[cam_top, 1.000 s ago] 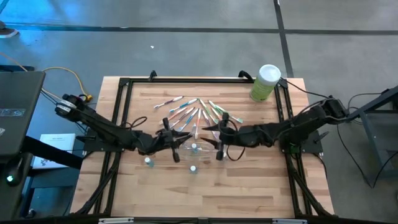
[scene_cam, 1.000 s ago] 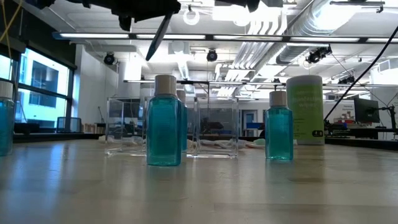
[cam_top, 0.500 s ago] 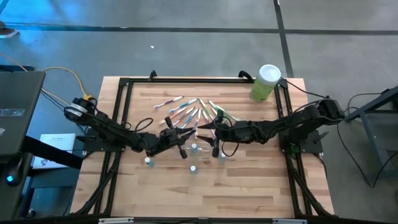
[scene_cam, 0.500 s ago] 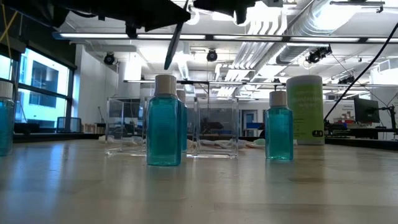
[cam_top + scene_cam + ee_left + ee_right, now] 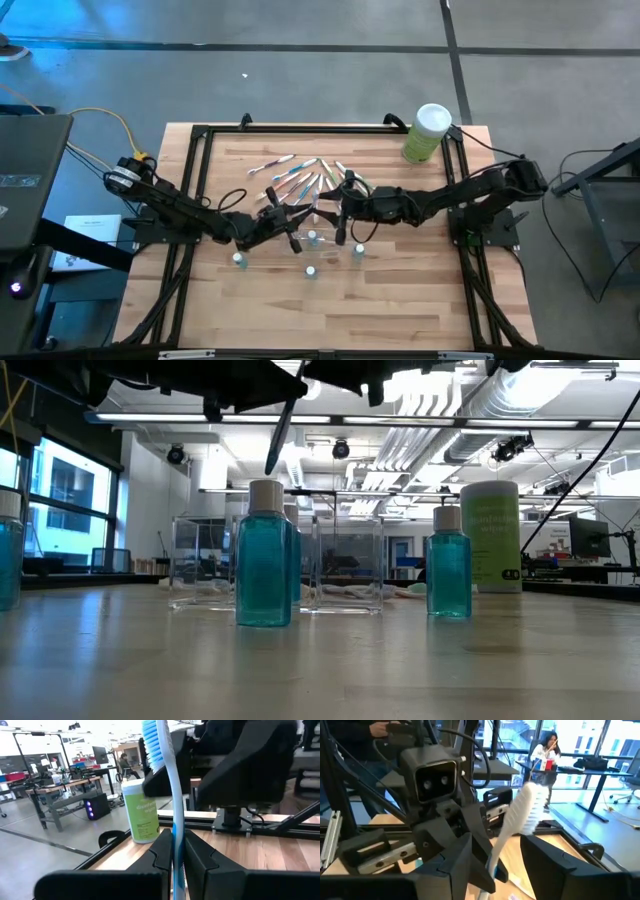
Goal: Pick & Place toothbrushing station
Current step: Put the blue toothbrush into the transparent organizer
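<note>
My left gripper point(image 5: 293, 222) hangs over the middle of the table, shut on a blue toothbrush point(image 5: 170, 785) that stands upright with its bristles on top. My right gripper point(image 5: 340, 212) faces it, open. In the right wrist view its two fingers point(image 5: 457, 862) stand on either side of that brush's bristle head point(image 5: 531, 805). Whether they touch it, I cannot tell. Several more toothbrushes point(image 5: 305, 178) lie fanned on the wood behind the grippers. The clear holder point(image 5: 345, 570) stands on the table below the grippers, among small teal white-capped bottles point(image 5: 265, 555). My left gripper pinches the toothbrush's handle point(image 5: 176, 851) between its two fingers, partway down from the head. The fingers come in roughly level from the table's left and lie across the handle. The brush point(image 5: 280, 435) is lifted clear and stands upright, and its lower end hangs below the fingers.
A tall green canister with a white lid point(image 5: 428, 132) stands at the far right corner. Small teal bottles point(image 5: 238, 260) point(image 5: 311, 270) point(image 5: 358, 252) stand on the near side of the grippers. A black frame point(image 5: 200, 135) runs round the table's edges.
My right gripper has moved toward the table's left, up to the left gripper, and its fingers now flank the brush head. My left gripper has shifted a little toward the right and far side with the toothbrush, then held still.
</note>
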